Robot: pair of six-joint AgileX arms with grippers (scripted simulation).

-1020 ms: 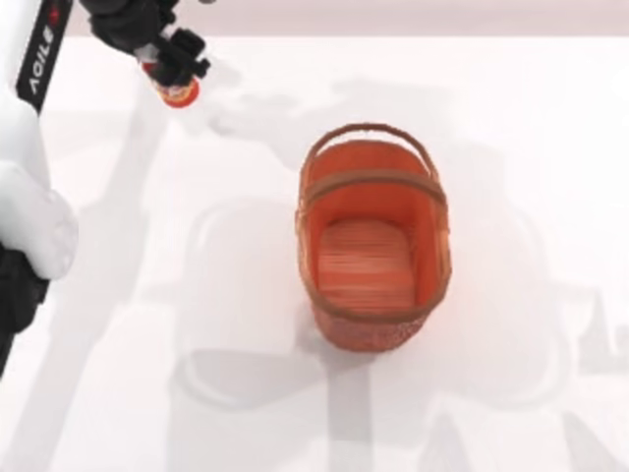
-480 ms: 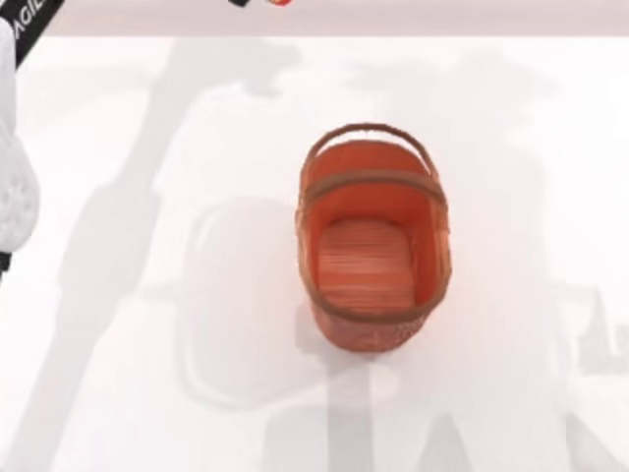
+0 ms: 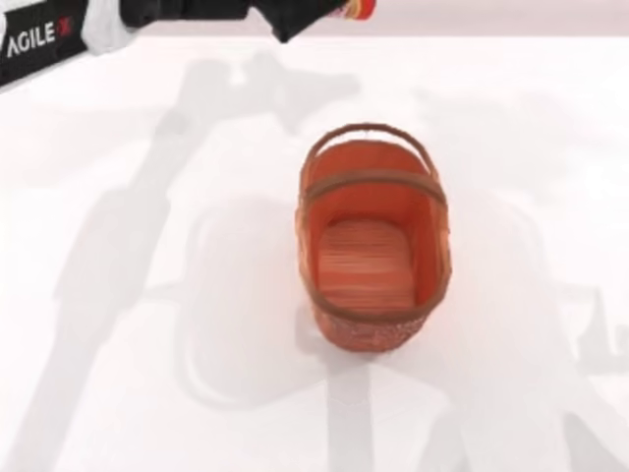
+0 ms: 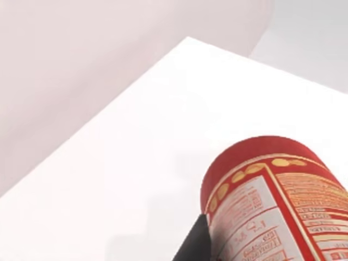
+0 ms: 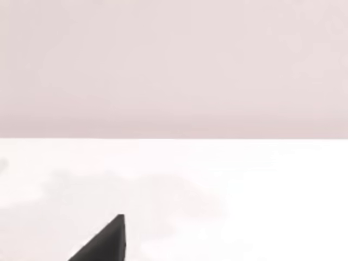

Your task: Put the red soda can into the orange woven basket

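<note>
red soda can: only a sliver of it peeks in at the top view's upper edge, about 12 o'clock from the basket and well apart from it; the left wrist view shows its red body, yellow-orange band and white printed label close up, lifted clear above the white table.
left gripper: at the top edge of the top view, pinching the red soda can; one dark finger lies against the can's side in the left wrist view.
left arm: reaches in from the upper left corner along the top edge, white segment with black lettering, then black toward the wrist.
orange woven basket: stands upright near the table's middle, a little toward 3 o'clock; brown rim, arched brown handle crossing the 12 o'clock half, slatted bottom bare inside.
table: white, with soft grey shadows of the arms across it.
right arm: outside the top view; its wrist view shows only a dark finger tip over the white table and a pale wall, so i cannot tell how its fingers stand.
</note>
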